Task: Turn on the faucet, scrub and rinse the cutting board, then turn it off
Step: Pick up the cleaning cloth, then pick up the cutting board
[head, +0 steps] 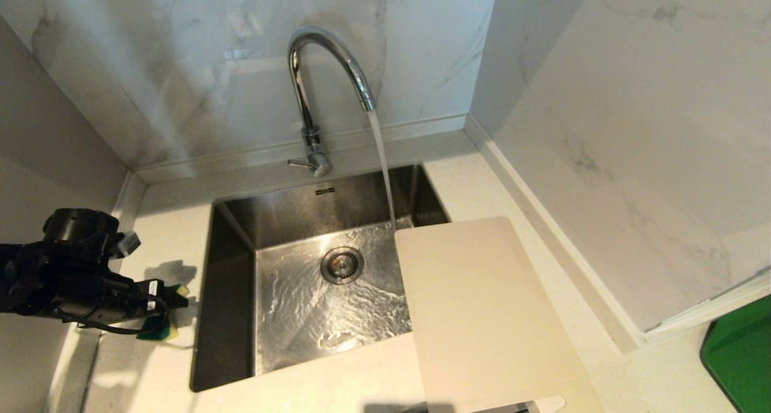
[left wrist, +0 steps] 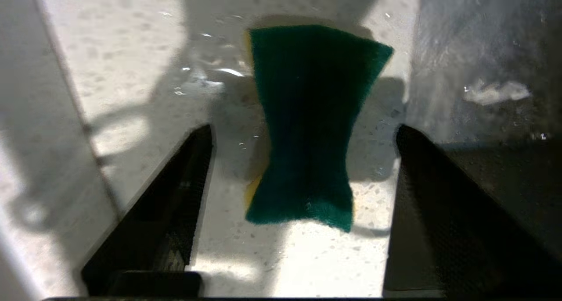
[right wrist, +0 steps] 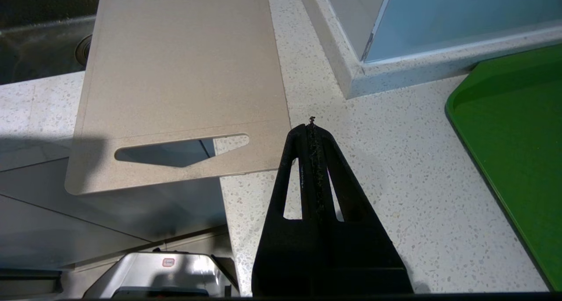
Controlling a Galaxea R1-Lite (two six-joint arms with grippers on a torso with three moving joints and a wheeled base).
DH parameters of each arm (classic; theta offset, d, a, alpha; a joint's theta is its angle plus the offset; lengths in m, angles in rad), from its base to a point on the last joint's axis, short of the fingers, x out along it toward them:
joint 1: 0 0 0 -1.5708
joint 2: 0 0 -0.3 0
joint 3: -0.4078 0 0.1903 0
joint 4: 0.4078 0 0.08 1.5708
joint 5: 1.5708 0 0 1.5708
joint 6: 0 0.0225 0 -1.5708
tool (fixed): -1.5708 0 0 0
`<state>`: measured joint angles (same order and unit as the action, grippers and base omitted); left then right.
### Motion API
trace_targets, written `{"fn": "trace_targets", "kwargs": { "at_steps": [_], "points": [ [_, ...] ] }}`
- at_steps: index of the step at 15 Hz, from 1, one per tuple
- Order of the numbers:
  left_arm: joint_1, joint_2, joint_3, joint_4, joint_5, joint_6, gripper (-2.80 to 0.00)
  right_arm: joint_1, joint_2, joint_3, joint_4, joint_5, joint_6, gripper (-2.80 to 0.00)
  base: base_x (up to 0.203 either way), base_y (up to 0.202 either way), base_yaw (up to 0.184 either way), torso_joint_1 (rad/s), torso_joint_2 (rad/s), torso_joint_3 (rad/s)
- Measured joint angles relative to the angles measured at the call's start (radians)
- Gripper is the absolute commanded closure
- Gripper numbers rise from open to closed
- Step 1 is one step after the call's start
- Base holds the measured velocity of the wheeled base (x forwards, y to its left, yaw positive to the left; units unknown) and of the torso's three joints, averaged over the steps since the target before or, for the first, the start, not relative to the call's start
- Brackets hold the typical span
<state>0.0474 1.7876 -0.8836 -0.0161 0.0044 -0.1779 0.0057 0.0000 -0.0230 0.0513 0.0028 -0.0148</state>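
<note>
Worktop (head: 337, 389) at five o'clock carries the cutting board (head: 482, 316), which overhangs the sink (head: 241, 220). At nine o'clock, the left gripper (head: 171, 298) stands spread over a sponge (left wrist: 307, 130). Right gripper (right wrist: 311, 125) is pressed together. At twelve, the faucet (head: 325, 58) runs.

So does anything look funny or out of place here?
Yes. The cutting board lies half over the sink's right edge, and its handle end sticks out past the counter's front. Water runs from the faucet, landing just beside the board. The sponge looks pinched in the middle, lying between the left gripper's open fingers.
</note>
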Motion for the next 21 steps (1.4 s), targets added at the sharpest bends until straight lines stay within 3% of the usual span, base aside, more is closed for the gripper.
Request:
{"fn": "trace_targets", "kwargs": {
  "at_steps": [2, 15, 21],
  "points": [
    [0.011, 0.013, 0.0, -0.001, -0.037, 0.0, 0.0, 0.0, 0.0, 0.0, 0.0, 0.0, 0.0, 0.0, 0.0, 0.0, 0.0, 0.0, 0.0, 0.0],
    [0.018, -0.036, -0.012, 0.013, -0.071, -0.008, 0.0, 0.0, 0.0, 0.0, 0.0, 0.0, 0.0, 0.0, 0.0, 0.0, 0.0, 0.0, 0.0, 0.0],
    [0.022, -0.158, -0.225, 0.157, -0.071, -0.002, 0.0, 0.0, 0.0, 0.0, 0.0, 0.0, 0.0, 0.0, 0.0, 0.0, 0.0, 0.0, 0.0, 0.0]
  ]
}}
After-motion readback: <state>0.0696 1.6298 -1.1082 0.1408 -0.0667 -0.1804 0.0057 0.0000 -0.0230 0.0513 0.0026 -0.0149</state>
